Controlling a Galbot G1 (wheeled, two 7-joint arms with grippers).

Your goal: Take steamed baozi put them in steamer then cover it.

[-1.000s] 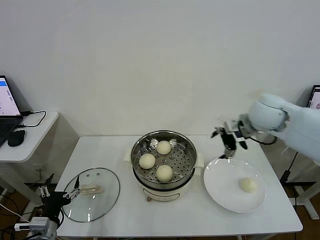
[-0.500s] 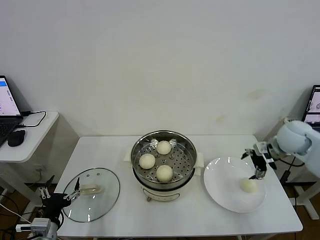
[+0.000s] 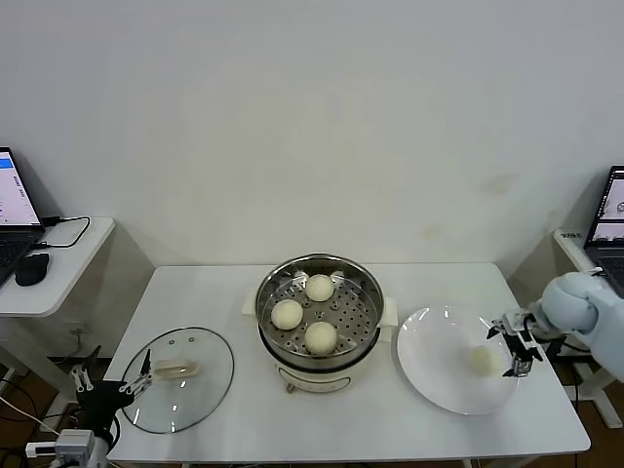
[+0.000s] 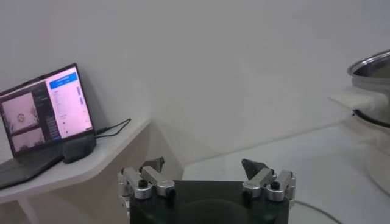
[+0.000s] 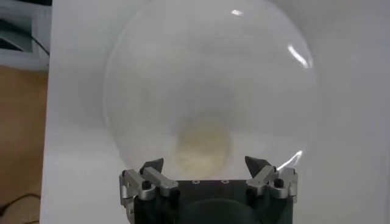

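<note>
Three buns (image 3: pixel 304 312) already sit in the steamer (image 3: pixel 318 310) in the middle of the tabletop (image 3: pixel 244 409). One bun (image 3: pixel 482 360) is left on the white plate (image 3: pixel 434 375). A second ago the right gripper (image 3: pixel 513 345) was up by the pot; now it has dropped down beside that last bun, jaws spread wide, not touching it yet. It looks ready to grab it. The left gripper (image 3: pixel 109 387) waits near the glass lid (image 3: pixel 177 379), jaws spread too.
</note>
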